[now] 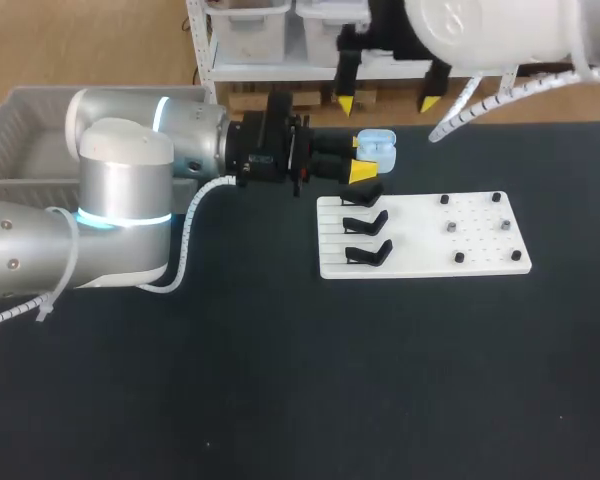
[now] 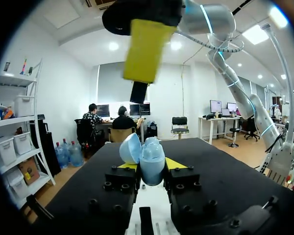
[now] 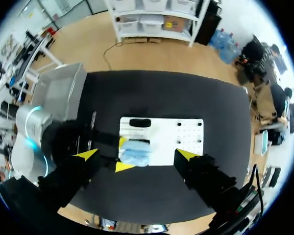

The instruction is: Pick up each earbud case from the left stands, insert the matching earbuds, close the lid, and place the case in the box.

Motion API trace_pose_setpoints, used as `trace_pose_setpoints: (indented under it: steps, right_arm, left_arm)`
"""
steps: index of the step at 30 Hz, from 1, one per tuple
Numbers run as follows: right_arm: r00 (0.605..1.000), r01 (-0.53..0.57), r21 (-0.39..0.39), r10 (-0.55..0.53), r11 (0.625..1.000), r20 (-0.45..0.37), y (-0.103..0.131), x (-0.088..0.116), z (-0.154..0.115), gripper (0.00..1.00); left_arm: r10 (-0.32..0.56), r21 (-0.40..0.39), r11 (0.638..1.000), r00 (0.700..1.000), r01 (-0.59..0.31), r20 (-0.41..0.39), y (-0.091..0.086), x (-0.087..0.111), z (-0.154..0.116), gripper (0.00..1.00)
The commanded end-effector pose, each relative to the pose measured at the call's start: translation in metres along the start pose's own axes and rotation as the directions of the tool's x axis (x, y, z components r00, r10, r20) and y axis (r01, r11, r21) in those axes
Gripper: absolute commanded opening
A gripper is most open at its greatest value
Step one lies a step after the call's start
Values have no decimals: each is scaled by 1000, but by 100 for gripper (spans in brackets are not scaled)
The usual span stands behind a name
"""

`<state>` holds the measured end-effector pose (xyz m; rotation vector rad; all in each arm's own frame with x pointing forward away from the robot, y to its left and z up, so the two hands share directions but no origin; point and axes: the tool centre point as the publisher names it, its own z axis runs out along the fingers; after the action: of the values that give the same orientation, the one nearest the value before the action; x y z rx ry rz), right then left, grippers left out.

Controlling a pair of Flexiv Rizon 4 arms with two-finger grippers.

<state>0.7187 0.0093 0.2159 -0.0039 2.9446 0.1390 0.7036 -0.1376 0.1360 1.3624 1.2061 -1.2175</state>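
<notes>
Glossy pale-blue rounded plastic earbud case [image 1: 380, 147], lid open, contents unclear, is clenched by left gripper [image 1: 363, 157]; right gripper [image 1: 388, 102] is held spread

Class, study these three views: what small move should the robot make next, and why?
Probably bring the open right tool to the case in the left tool, to close its lid. The left tool is shut on the blue case, lid open, near the stands. The right tool hangs well above the board holding nothing, so closing the lid seems next.
</notes>
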Motion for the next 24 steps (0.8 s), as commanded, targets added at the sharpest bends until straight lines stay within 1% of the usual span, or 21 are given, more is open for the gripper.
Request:
trace_pose_setpoints:
  steps: [1, 6, 11, 14, 18, 24]
  right_arm:
    - [984, -172, 22, 171, 985, 52, -14, -15, 17, 100]
    - [963, -265, 62, 262, 962, 57, -29, -31, 37, 100]
    - [958, -286, 97, 284, 953, 41, -37, -36, 50, 100]
    - [958, -286, 121, 286, 950, 21, -41, -33, 57, 100]
    - [963, -267, 154, 270, 951, 2, -47, -24, 64, 100]
    - [964, -262, 162, 267, 951, -8, -54, -10, 55, 100]
  left_arm:
    - [0, 0, 1000, 1000, 0, -1, 0, 0, 0, 0]
    - [0, 0, 1000, 1000, 0, -1, 0, 0, 0, 0]
    - [0, 0, 1000, 1000, 0, -1, 0, 0, 0, 0]
    - [0, 0, 1000, 1000, 0, -1, 0, 0, 0, 0]
    - [0, 0, 1000, 1000, 0, -1, 0, 0, 0, 0]
    - [0, 0, 1000, 1000, 0, -1, 0, 0, 0, 0]
